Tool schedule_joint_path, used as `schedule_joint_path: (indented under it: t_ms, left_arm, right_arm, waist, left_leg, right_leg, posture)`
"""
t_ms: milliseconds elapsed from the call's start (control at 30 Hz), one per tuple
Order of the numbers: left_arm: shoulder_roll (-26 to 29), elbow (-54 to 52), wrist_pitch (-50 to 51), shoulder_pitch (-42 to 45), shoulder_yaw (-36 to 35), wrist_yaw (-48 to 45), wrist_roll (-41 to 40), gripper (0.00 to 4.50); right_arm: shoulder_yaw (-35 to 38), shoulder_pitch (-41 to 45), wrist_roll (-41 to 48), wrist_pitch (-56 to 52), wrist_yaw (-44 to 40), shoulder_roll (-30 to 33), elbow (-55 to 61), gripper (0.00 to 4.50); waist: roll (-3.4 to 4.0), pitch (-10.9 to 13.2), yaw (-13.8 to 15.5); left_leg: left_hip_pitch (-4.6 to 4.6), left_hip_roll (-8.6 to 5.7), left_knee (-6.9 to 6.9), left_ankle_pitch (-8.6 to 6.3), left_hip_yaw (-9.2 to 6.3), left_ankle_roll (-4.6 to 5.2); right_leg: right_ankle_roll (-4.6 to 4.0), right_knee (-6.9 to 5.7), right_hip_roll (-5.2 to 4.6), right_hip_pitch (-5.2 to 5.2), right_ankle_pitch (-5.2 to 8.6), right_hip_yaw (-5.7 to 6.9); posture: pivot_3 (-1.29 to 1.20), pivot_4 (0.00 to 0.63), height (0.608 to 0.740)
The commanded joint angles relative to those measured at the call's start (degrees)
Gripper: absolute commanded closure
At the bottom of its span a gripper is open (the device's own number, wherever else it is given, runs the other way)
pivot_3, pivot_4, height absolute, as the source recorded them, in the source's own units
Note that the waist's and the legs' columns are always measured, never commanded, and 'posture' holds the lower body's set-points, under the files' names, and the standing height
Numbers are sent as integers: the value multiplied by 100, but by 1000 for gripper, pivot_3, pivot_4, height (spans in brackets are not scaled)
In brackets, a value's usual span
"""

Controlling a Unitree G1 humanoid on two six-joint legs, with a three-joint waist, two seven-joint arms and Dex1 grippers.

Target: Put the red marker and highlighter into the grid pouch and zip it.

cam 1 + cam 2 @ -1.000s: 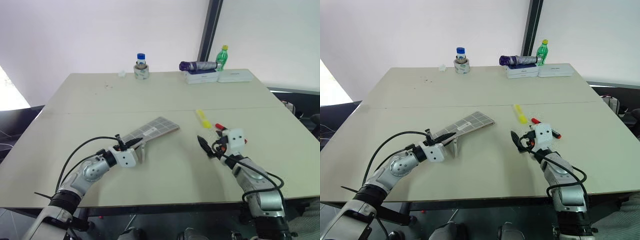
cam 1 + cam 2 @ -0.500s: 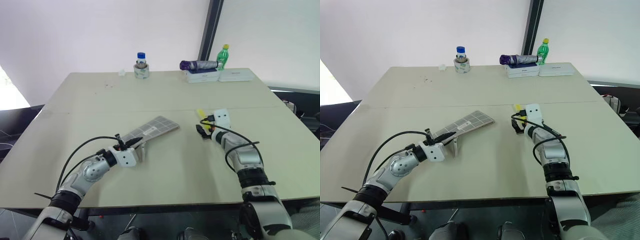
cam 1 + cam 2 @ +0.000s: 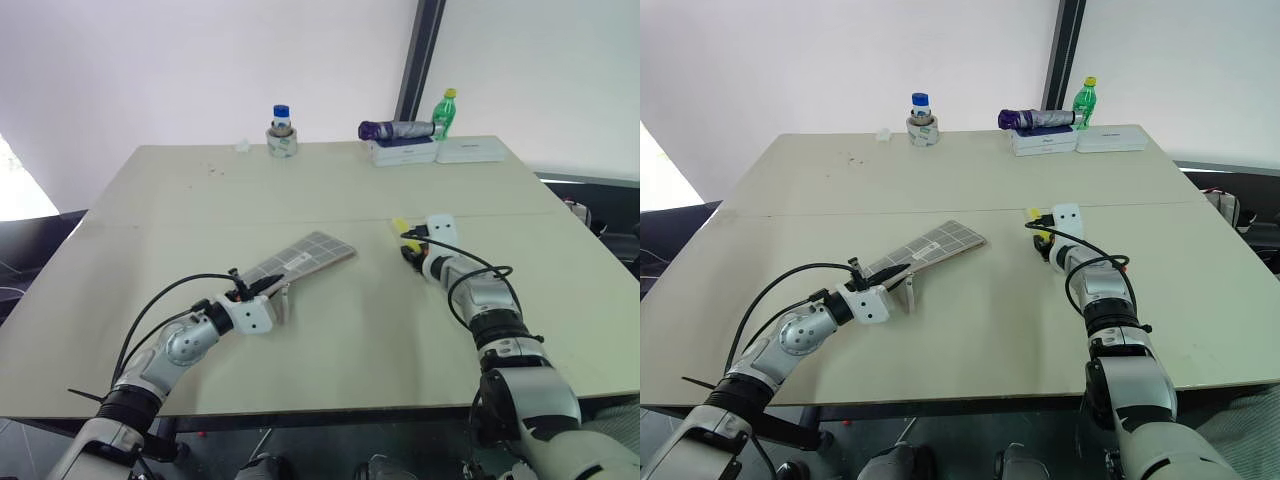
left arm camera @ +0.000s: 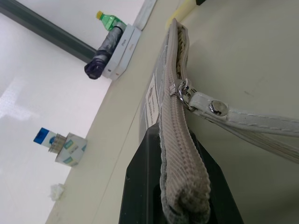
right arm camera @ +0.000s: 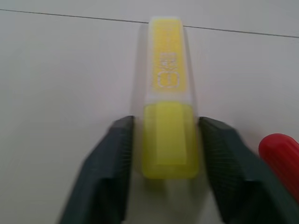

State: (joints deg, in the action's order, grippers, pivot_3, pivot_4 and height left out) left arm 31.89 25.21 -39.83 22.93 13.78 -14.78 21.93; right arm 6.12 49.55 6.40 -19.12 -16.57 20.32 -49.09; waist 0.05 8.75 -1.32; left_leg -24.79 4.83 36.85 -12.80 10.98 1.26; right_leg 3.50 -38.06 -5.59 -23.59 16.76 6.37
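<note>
On the left side of the bench, the left hand is clenched tight on the near end of the grid pouch, right on the zipper edge. That end is lifted a little, and the far end rests on the bench. The pale pull strap hangs off the zipper beside the hand. From these pictures I cannot tell how far the pouch is open, and I see nothing inside it. Over on the right, the right hand sits low on the bench with one finger on each side of the yellow highlighter. The fingers are very close to it, maybe just touching, but I cannot tell if they squeeze it yet. The highlighter lies flat on the bench, a good way to the right of the pouch. The red marker lies just beside it, still on the bench too. So the step now looks like picking up the highlighter. Next, the right hand needs to squeeze firmly, lift the highlighter, and carry it over to the pouch's opening. It could slip or roll if the grip is too loose. Far back on the bench stand a small jar with a blue lid and a green bottle.
</note>
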Motion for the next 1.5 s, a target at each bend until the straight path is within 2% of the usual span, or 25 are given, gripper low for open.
schedule_joint_path:
  t_ms: [33,133,233,367,533,733,1067,1267,1400,1500]
  left_arm:
    - [23,-64,36,-112,15,-82,21,4500]
    - [23,-94,58,-121,7,-88,2,4500]
    - [5,-86,75,-125,-32,-107,-87,4500]
    - [-140,-117,204,-124,-279,-292,-741,4500]
    - [-194,-112,208,-30,-329,-761,-1258,4500]
    - [-293,-1,188,147,-301,-930,-1292,4500]
    - [-215,-126,-13,71,-189,-1016,-995,4500]
    - [-64,-292,-202,60,-48,-1059,-609,4500]
    - [-60,-391,-236,170,-15,-1120,-502,4500]
    - [-57,-537,-316,241,8,-1279,-594,4500]
  right_arm:
    - [46,117,2,116,-99,22,-46,3586]
    - [-8,-165,200,-29,-714,87,614,3586]
    - [-379,-979,418,100,-1963,364,2095,3586]
    - [-434,-1975,1250,-718,-3086,745,4062,3586]
    - [-333,-2580,1827,-1203,-3576,1074,5120,3586]
    - [-651,-2641,1551,-1194,-3418,1087,5260,3586]
    - [-950,-2201,1156,-827,-3153,820,4791,3586]
    - [-1602,-1887,647,-475,-3427,833,4662,3586]
    - [-2157,-1494,90,169,-3688,834,4511,3586]
    - [-2568,-1250,-458,1097,-3911,929,4246,3586]
  waist:
    - [0,0,1]
    - [1,0,4]
    - [2,1,37]
    - [5,5,28]
    - [1,7,25]
    - [-3,10,55]
    - [-4,11,47]
    - [-4,11,49]
    - [-4,11,37]
    - [-4,11,51]
  left_leg:
    - [0,0,0,0,0,0]
    - [0,0,-1,0,1,0]
    - [-4,0,-5,-1,0,1]
    - [-16,-2,-5,-4,-1,5]
    - [-45,2,10,-3,-14,4]
    - [-60,-3,16,-3,-14,6]
    - [-64,-3,17,-2,-13,6]
    - [-65,-3,17,-2,-10,6]
    - [-67,-3,20,-1,-8,6]
    - [-67,-3,20,-1,-7,5]
  right_leg:
    - [0,0,0,0,0,0]
    - [0,0,-1,-1,0,-1]
    - [6,4,-2,-2,4,0]
    - [9,6,-6,-12,5,-1]
    - [6,2,-5,-40,2,1]
    - [4,2,-1,-51,2,2]
    - [5,-1,2,-57,2,3]
    - [5,-3,2,-58,2,3]
    - [5,-6,3,-62,1,2]
    - [5,-7,3,-62,2,3]
  posture:
    - [0,150,740]
    - [0,150,740]
    - [0,150,740]
    - [0,150,740]
    - [0,150,740]
    - [0,150,740]
    - [0,150,740]
    - [0,150,740]
    - [0,150,740]
    - [0,150,740]
